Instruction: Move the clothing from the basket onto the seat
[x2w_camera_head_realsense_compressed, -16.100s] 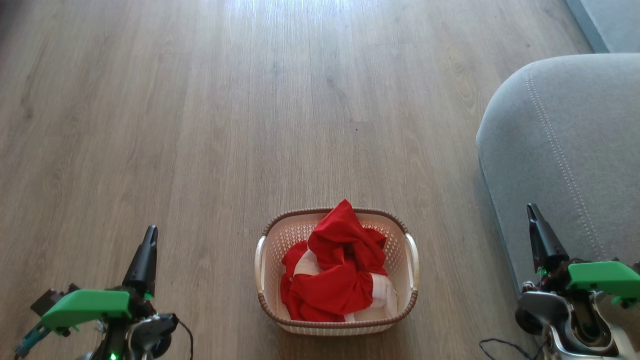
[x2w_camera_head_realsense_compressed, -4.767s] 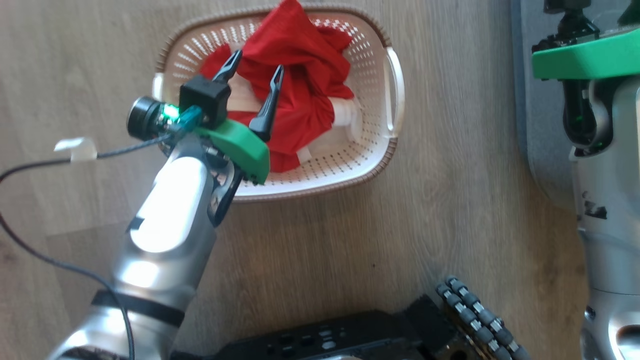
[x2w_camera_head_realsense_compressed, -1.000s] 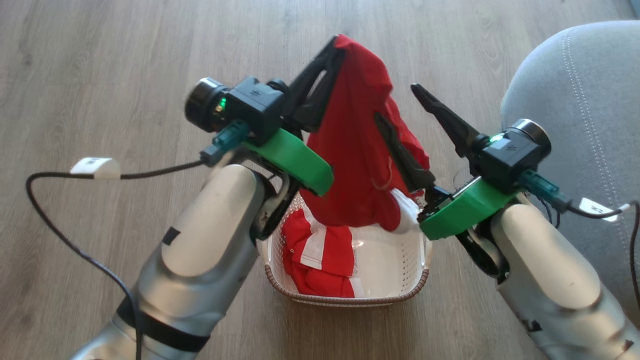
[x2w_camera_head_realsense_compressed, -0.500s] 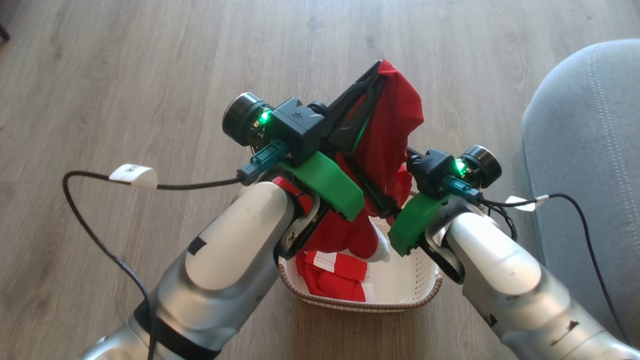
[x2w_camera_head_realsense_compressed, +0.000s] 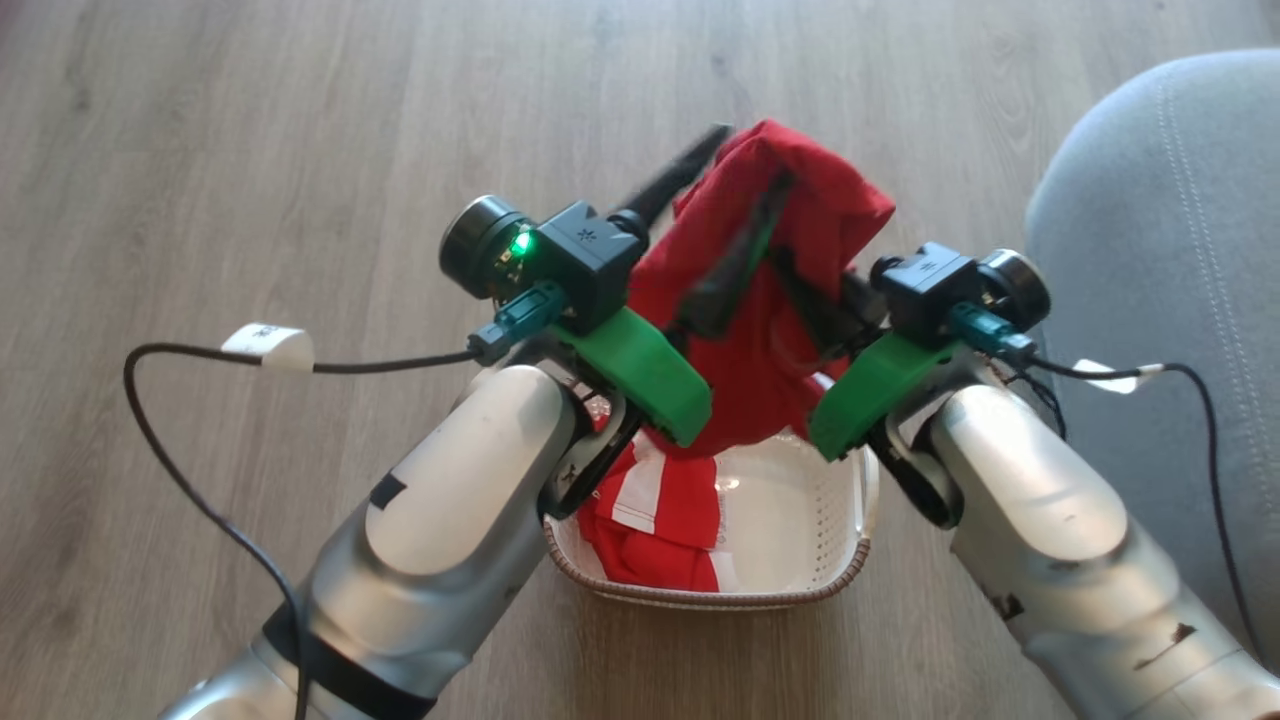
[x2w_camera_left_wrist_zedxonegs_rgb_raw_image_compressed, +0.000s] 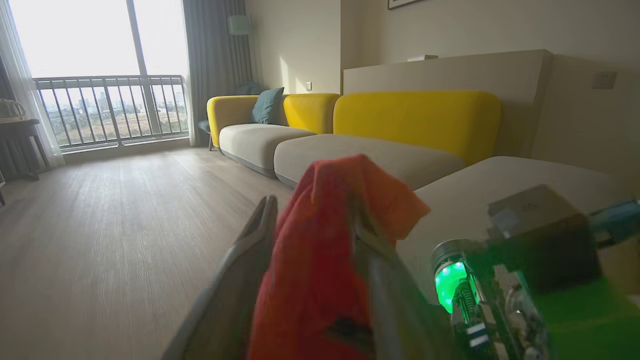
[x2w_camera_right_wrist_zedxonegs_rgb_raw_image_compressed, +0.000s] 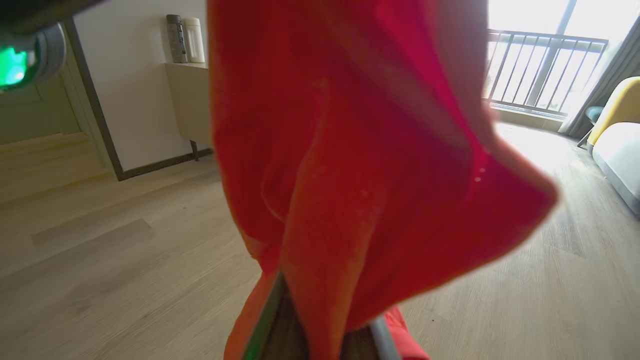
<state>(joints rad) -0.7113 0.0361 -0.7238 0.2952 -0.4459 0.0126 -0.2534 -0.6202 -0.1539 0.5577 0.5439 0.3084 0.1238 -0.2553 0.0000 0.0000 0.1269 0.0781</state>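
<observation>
A plain red piece of clothing (x2w_camera_head_realsense_compressed: 790, 215) hangs above the basket (x2w_camera_head_realsense_compressed: 852, 535), held up between both arms. My right gripper (x2w_camera_head_realsense_compressed: 790, 268) is shut on its right side; in the right wrist view the fabric (x2w_camera_right_wrist_zedxonegs_rgb_raw_image_compressed: 350, 150) rises from between the closed fingers (x2w_camera_right_wrist_zedxonegs_rgb_raw_image_compressed: 320, 345). My left gripper (x2w_camera_head_realsense_compressed: 752, 158) stands open: one finger (x2w_camera_head_realsense_compressed: 675, 185) is clear of the cloth and the other lies inside a fold. In the left wrist view the cloth (x2w_camera_left_wrist_zedxonegs_rgb_raw_image_compressed: 320, 260) sits between the parted fingers. A red garment with white bands (x2w_camera_head_realsense_compressed: 650, 510) lies in the basket. The grey seat (x2w_camera_head_realsense_compressed: 1150, 200) is at the right.
Wooden floor (x2w_camera_head_realsense_compressed: 250, 150) surrounds the basket. Black cables (x2w_camera_head_realsense_compressed: 200, 400) trail from both wrists. In the left wrist view, a yellow sofa (x2w_camera_left_wrist_zedxonegs_rgb_raw_image_compressed: 415, 120) and a teal cushion (x2w_camera_left_wrist_zedxonegs_rgb_raw_image_compressed: 500, 185) lie ahead, with a balcony window (x2w_camera_left_wrist_zedxonegs_rgb_raw_image_compressed: 100, 75) at the far left.
My right gripper has closed on the red garment. The left gripper's fingers have parted, one now free of the cloth. The garment has shifted a little toward the seat.
</observation>
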